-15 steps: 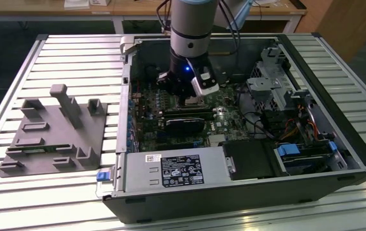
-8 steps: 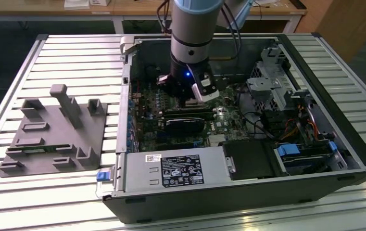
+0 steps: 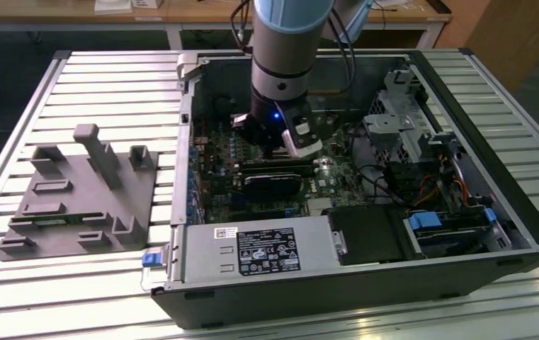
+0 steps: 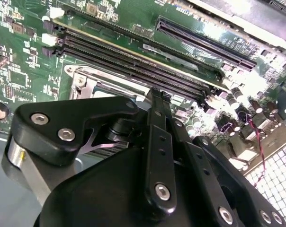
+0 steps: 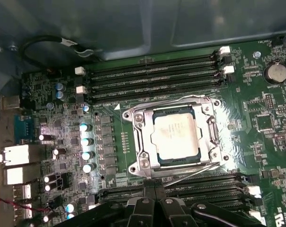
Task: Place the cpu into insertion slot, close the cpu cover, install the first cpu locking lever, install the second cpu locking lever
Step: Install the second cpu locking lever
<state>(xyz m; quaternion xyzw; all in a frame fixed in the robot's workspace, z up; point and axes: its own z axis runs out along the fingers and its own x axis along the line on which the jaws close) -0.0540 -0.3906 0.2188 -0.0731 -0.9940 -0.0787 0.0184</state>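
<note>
In the first wrist view the cpu lies flat in the insertion slot, its dull silvery top showing through the cut-out of the cpu cover, which is down over it. One thin wire locking lever runs along one side of the socket. A second lever slants away from the opposite side. My gripper hovers just off that slanted lever's side, fingers pressed together with nothing between them. In the second wrist view the gripper points at the socket's silvery frame. In the exterior view the gripper is low inside the open computer case.
Long black memory slots flank the socket on both sides, and capacitors stand close by. A black card, drive cage and cables crowd the case. A grey fixture sits on the slatted table at the exterior view's left.
</note>
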